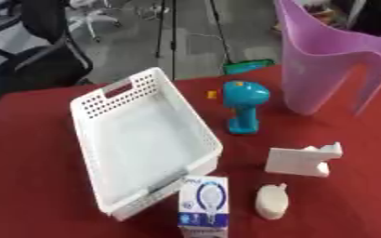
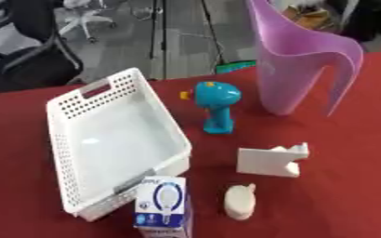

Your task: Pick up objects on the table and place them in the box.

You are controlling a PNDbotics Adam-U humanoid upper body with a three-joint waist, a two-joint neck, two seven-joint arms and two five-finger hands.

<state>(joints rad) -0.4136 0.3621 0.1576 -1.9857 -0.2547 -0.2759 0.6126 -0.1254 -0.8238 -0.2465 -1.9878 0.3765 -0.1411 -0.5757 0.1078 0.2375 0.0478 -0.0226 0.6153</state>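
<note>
Down at the table's (image 1: 31,153) near edge, the bulb carton (image 1: 204,202) gets cut off; white basket (image 1: 104,100) looks empty, no hands visible.

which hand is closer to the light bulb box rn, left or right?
Can't say: neither hand shows in either eye view. The light bulb box stands at the near edge, against the near right corner of the white basket, untouched.

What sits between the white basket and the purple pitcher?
The blue toy drill stands between the white basket and the purple pitcher, with a small orange tip at its front end. The left eye view shows it best.
</note>
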